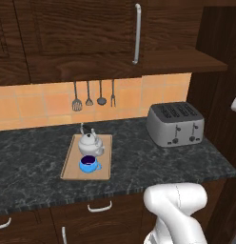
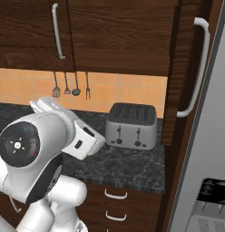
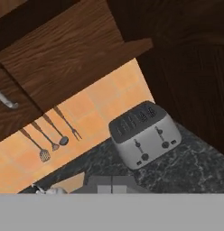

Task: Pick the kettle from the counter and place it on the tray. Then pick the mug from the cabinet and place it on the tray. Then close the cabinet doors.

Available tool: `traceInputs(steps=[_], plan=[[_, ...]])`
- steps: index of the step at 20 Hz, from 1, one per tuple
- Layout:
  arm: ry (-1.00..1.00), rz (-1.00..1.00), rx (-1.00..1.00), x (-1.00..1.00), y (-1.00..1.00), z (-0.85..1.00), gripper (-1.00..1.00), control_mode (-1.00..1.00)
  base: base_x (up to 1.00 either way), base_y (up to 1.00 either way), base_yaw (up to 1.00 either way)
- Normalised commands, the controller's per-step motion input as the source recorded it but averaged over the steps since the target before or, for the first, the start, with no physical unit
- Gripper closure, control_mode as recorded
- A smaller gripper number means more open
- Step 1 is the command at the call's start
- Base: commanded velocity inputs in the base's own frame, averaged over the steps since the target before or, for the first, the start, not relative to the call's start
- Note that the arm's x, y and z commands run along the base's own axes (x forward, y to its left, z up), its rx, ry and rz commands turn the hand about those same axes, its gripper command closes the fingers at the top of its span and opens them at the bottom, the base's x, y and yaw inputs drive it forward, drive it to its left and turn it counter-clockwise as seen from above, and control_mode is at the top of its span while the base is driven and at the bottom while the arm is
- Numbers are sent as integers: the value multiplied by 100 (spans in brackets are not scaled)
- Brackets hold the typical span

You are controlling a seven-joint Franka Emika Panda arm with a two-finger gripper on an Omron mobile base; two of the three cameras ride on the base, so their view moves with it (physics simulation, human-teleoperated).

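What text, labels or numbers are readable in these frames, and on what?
None readable.
Toaster: knobs and levers on the front, no legible markings.
Fridge dispenser panel: faint pale marks on the dark panel, too small and blurred to read.
Kettle, mug, tray, cabinet doors: no lettering visible.

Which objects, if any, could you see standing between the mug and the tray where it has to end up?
None: the blue mug already sits on the wooden tray, just in front of the kettle, so nothing visible separates it from its place.
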Motion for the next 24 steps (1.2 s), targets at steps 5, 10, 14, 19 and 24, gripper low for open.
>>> traceInputs(steps=[5, 10, 14, 19, 24], plan=[[0, -20, 20, -48, 0, 0, 100, -100, 0, 0, 0], [-2, -2, 17, -27, -14, 0, 100, -100, 0, 0, 0], [-23, 0, 33, -53, -21, 0, 100, -100, 0, 0, 0], [-16, 0, 37, -22, -43, 1, 100, -100, 0, 0, 0], [-8, -4, 10, 0, -40, 0, 100, -100, 0, 0, 0]])
